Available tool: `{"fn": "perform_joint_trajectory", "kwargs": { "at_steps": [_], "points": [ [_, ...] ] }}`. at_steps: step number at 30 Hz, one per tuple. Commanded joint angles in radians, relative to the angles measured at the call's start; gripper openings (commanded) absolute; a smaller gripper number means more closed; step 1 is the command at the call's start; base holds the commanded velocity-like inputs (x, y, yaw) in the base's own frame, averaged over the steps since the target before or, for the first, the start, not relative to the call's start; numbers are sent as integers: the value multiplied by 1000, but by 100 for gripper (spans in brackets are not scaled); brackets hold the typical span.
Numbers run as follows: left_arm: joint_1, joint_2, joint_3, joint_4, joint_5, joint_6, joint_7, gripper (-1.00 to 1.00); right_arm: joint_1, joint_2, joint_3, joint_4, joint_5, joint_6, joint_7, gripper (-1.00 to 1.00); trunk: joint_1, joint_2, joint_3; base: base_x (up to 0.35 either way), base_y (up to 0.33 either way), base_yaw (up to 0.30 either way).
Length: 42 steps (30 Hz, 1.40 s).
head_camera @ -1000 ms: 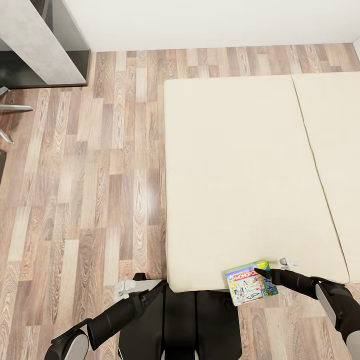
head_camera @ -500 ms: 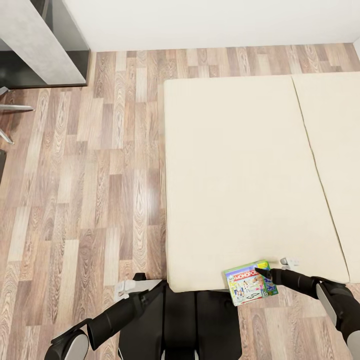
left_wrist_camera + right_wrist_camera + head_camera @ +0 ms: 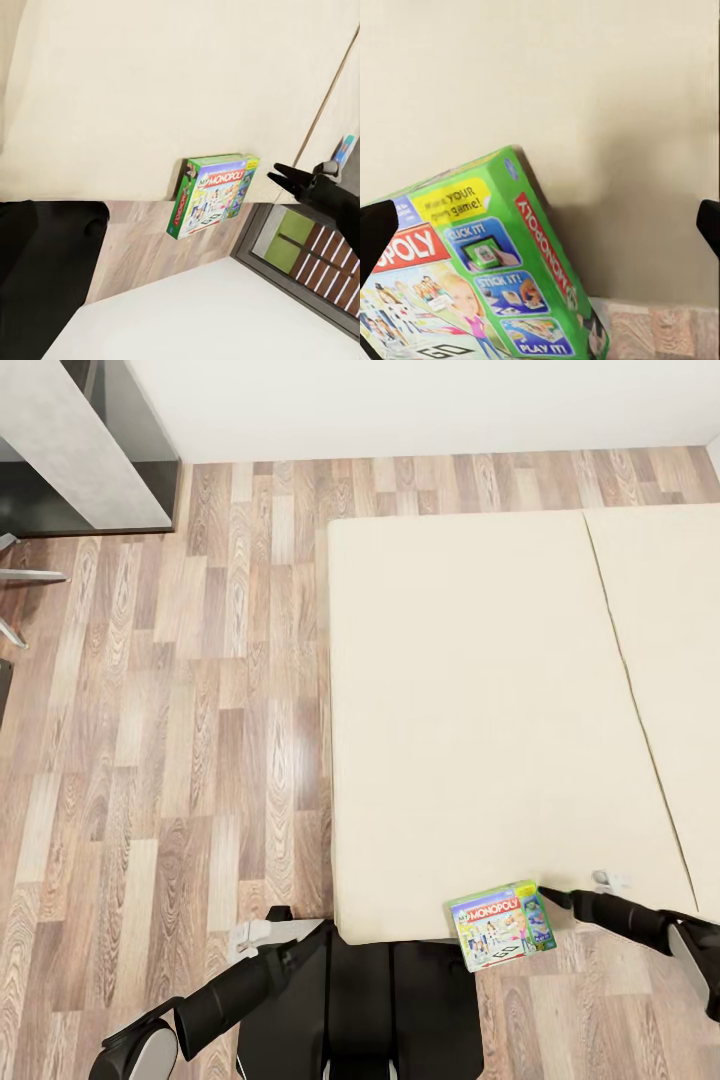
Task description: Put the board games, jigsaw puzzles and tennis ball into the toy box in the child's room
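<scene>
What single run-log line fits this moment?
right gripper: open, beside Monopoly box | box: overhanging bed edge | left gripper: idle

The robot's body is rendered in glossy black, with a broad dark trunk (image 3: pixel 385 1010) seen at the lower edge of the head view. Both arms are built of rounded black segments joined by pale grey cuffs. Each forearm carries a small whitish bracket. The right pincer (image 3: pixel 556 899) ends in slim, pointed black fingers (image 3: pixel 283 177).

Lower centre-right: MONOPOLY box (image 3: pixel 502 923) overhanging the bed's (image 3: pixel 480 710) near edge, right gripper (image 3: pixel 556 897) just right of it.
</scene>
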Motion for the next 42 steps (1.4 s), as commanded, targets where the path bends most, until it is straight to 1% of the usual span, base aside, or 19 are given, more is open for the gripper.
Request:
{"fn": "perform_joint_trajectory", "kwargs": {
  "at_steps": [1,5,11,13,14,18,21,23,24,25,26,28,29,31,32,34,35,39,42],
  "points": [
    [0,0,1,0,5,7,0,100,0,0,-1,0,-9,9,1,100,1,-1,-1,0,0,0],
    [0,0,1,0,5,7,0,100,-1,-30,-41,-4,-14,22,8,100,1,-1,-1,0,0,0],
    [0,0,1,0,5,7,1,100,-1,-52,-66,-27,-16,43,41,100,1,-1,-1,0,0,0],
    [0,0,1,0,5,7,2,100,1,-64,-76,-52,-16,61,80,100,1,-1,-1,0,0,0],
    [0,0,1,0,5,7,2,100,1,-64,-76,-52,-16,61,80,100,1,-1,-1,0,0,0],
    [0,-1,1,1,5,7,3,100,9,-93,-92,-117,-17,105,162,100,1,-1,-1,0,0,0],
    [0,-1,1,1,5,7,3,100,11,-100,-102,-134,-17,117,179,100,1,-1,-1,0,0,0],
    [0,-1,1,1,5,7,3,100,15,-110,-130,-165,-17,136,211,100,1,-1,-1,0,0,0],
    [0,-1,1,1,5,7,3,100,15,-110,-130,-165,-17,136,211,100,1,-1,-1,0,0,0],
    [0,-1,1,1,5,7,4,100,18,-114,-148,-181,-17,144,227,100,1,-1,-1,0,0,0],
    [0,-1,1,1,5,7,4,100,18,-114,-148,-181,-17,144,227,100,1,-1,-1,0,0,0],
    [0,-1,1,2,5,7,4,100,24,-119,-187,-222,-17,159,265,100,1,-1,-1,0,0,0],
    [0,-1,1,2,5,7,4,100,24,-119,-187,-222,-17,159,265,100,1,-1,-1,0,0,0],
    [0,-2,0,2,5,7,4,100,33,-122,-223,-272,-16,178,309,100,1,-1,-1,0,0,0],
    [0,-2,0,2,5,7,4,100,33,-122,-223,-272,-16,178,309,100,1,-1,-1,0,0,0],
    [0,-3,0,3,5,7,5,100,45,-121,-254,-321,-14,202,347,100,1,-1,-1,0,0,0],
    [0,-3,0,3,5,7,5,100,45,-121,-254,-321,-14,202,347,100,1,-1,-1,0,0,0],
    [0,-2,0,3,5,7,5,100,65,-117,-284,-373,-13,228,380,100,1,-1,-1,0,0,0],
    [0,-2,0,3,5,7,4,100,70,-116,-290,-384,-13,233,388,100,1,-1,-1,0,0,0]
  ]
}}
